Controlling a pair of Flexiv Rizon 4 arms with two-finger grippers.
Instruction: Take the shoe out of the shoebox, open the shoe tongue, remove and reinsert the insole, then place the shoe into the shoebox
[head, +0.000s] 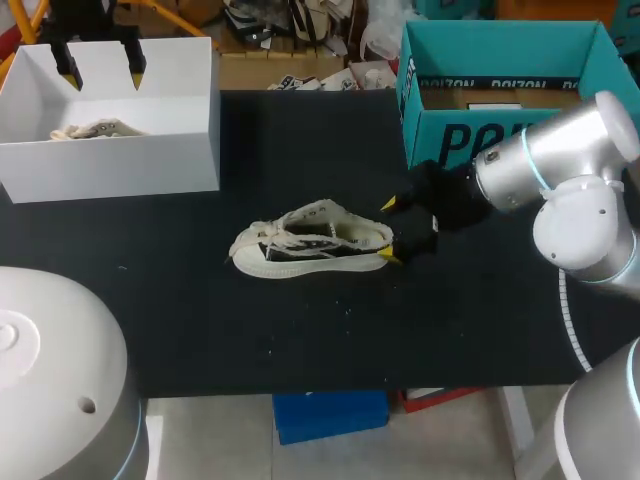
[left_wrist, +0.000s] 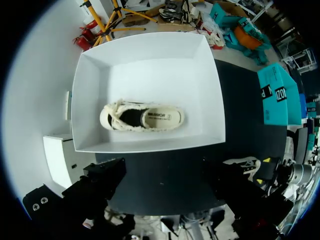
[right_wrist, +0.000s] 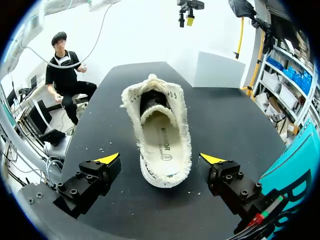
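Two shoes; the first shoe (head: 312, 240) lies mid-table (head: 300, 330), its heel between the spread fingers of the right gripper (head: 389, 230), neither finger touching it; the second shoe (head: 95, 130) lies inside the white shoebox (head: 150, 160); the left gripper (head: 103, 72) hangs above that shoebox, fingers apart, holding nothing.

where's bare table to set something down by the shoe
Bare table in front of the shoe, and between it and the white shoebox. Crowded at its heel: the open right end effector straddles it, teal box behind.
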